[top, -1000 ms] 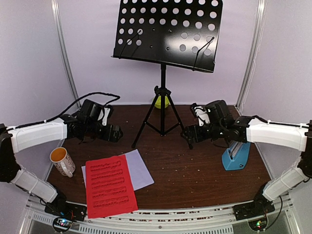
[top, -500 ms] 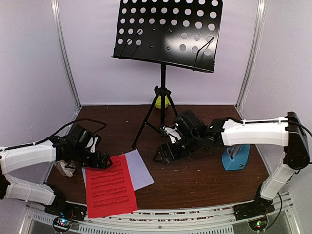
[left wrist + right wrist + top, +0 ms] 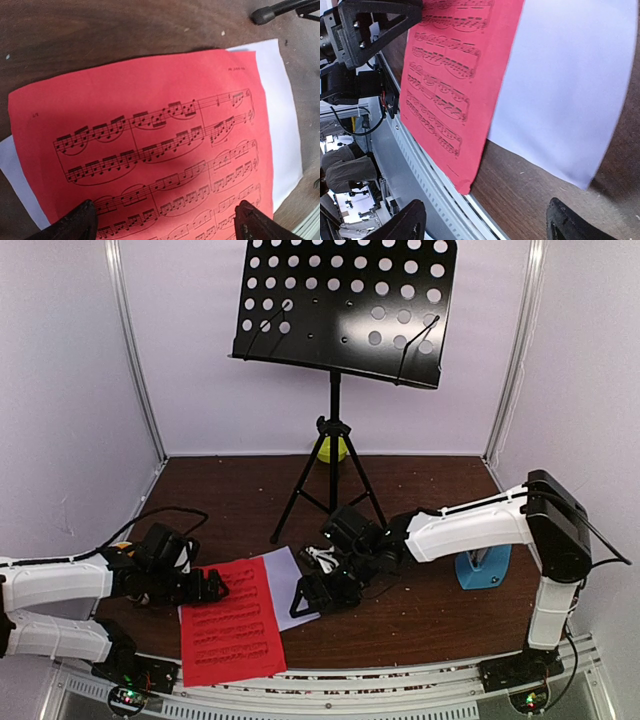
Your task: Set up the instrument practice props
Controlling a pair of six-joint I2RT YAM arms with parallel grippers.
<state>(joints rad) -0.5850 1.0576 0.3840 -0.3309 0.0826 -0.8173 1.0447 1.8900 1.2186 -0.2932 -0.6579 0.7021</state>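
Red music sheet (image 3: 232, 625) lies flat at the table's (image 3: 430, 610) near left, over the white music sheet (image 3: 290, 585); left gripper (image 3: 207, 586) and right gripper (image 3: 308, 600) flank them, wide open and empty, so preferably work one finger under an edge before closing

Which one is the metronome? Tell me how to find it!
Start at the tall black music stand at the back of the brown table. Go down to the table's right side: the metronome stands there, close under the right arm. It is the only blue thing.
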